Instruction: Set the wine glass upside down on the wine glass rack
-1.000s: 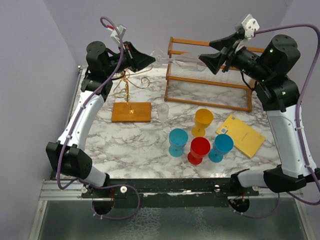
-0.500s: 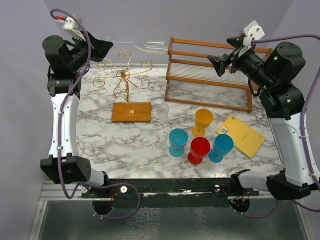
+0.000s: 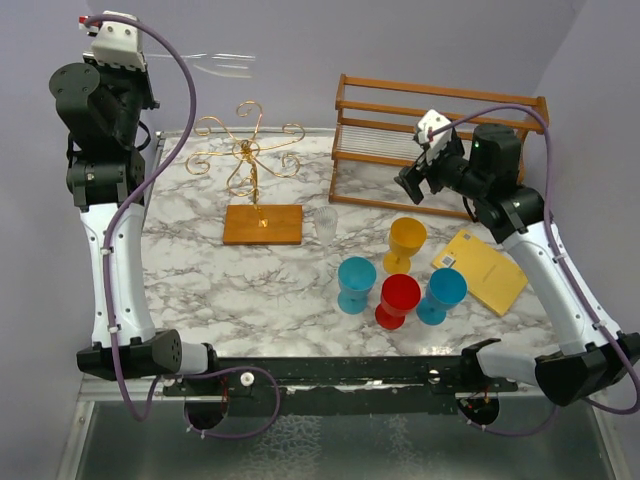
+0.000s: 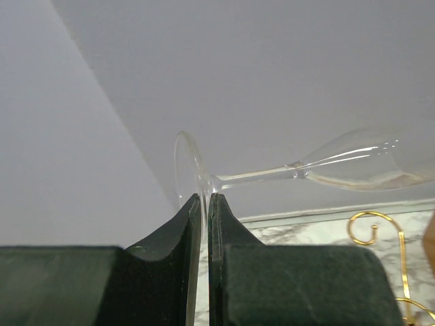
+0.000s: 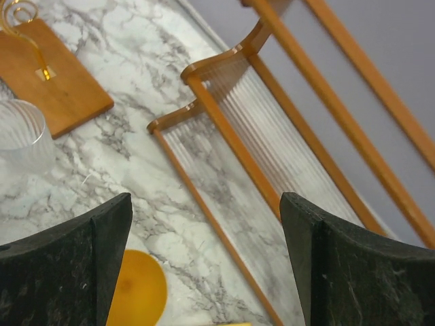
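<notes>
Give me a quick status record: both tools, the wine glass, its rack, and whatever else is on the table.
left tool: shut on the foot of the wine glass, raised high at far left
wine glass: roughly level in the air, bowl pointing right, not touching the wine glass rack
wine glass rack: upright, no glass on it
right tool: open, empty, near the wooden shelf
table: clear tumbler beside the rack's base; yellow cup, red cup, blue cups, yellow pad
</notes>
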Robot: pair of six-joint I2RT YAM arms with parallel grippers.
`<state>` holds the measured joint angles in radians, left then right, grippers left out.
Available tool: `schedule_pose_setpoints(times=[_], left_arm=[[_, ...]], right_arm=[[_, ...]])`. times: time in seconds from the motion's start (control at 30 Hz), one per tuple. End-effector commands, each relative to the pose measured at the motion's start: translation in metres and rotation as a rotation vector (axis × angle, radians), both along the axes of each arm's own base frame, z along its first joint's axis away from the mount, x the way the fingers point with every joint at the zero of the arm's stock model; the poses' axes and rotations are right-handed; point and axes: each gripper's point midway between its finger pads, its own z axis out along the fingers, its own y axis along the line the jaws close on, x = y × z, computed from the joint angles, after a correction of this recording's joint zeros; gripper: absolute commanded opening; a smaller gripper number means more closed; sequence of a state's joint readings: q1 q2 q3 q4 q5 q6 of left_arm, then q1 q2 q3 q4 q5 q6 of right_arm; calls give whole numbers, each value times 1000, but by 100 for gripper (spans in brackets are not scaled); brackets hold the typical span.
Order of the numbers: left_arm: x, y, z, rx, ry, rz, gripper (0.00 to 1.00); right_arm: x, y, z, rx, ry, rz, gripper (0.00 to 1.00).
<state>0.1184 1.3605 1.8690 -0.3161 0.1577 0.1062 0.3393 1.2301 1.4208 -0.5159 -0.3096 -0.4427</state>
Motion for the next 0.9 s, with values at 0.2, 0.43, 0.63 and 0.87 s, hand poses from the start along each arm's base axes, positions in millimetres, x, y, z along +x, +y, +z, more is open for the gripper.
schedule_pose_setpoints(times=[0.2,0.43,0.63,0.87], left_arm=[[-1,63,25,228,-46,337,0],[29,57,-1,384,27,307,0],[60,29,-29,615,106,268,0],[81,-20,-61,879,141,127,0]], right_arm=[[-16,11,-25,44,-35,80,89],[-19,12,-29,52,-27,86,89],[-22,11,-37,51,-21,91,89],[-21,8,-40,45,-29,81,89]])
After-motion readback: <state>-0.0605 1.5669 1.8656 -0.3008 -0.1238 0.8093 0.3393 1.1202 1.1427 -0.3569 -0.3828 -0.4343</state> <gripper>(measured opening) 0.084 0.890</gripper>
